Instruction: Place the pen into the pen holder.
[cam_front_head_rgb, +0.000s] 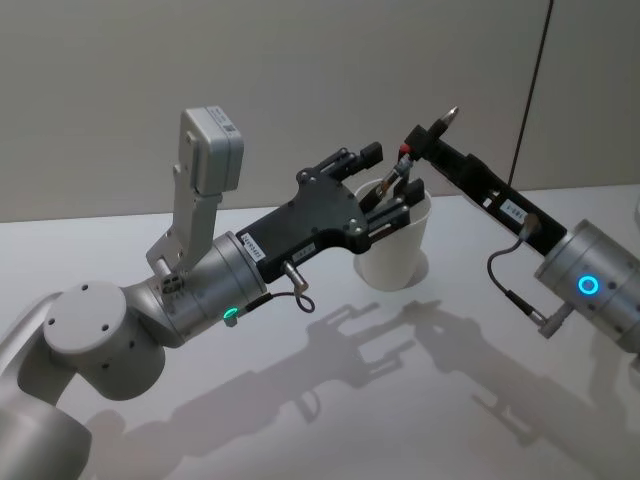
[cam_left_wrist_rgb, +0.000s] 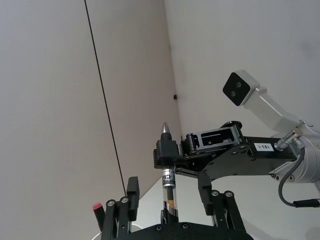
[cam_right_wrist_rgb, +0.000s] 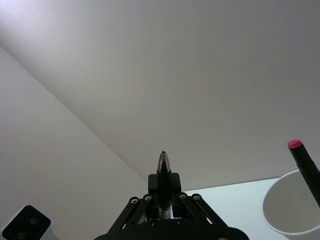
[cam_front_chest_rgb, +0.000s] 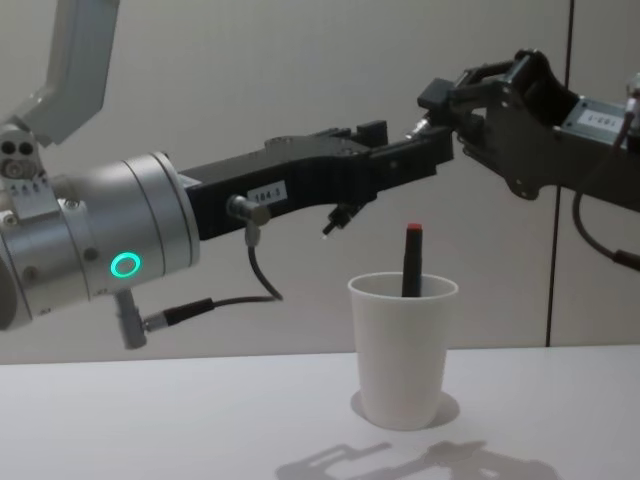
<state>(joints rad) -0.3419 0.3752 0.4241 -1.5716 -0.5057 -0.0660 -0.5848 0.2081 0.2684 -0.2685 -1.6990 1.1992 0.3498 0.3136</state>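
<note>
Evidently unfinished: the pen (cam_left_wrist_rgb: 168, 182) was held clamped in the right gripper (cam_left_wrist_rgb: 167, 150), tip up, just above the pen holder (cam_front_chest_rgb: 403, 340), flanked by the left gripper (cam_left_wrist_rgb: 168, 199), jaws parted; insertion was left undone.

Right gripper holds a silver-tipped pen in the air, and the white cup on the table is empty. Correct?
Not quite. The white cup is not empty: the chest view shows a red-capped pen standing in it. The right gripper does hold the silver-tipped pen in the air.
</note>
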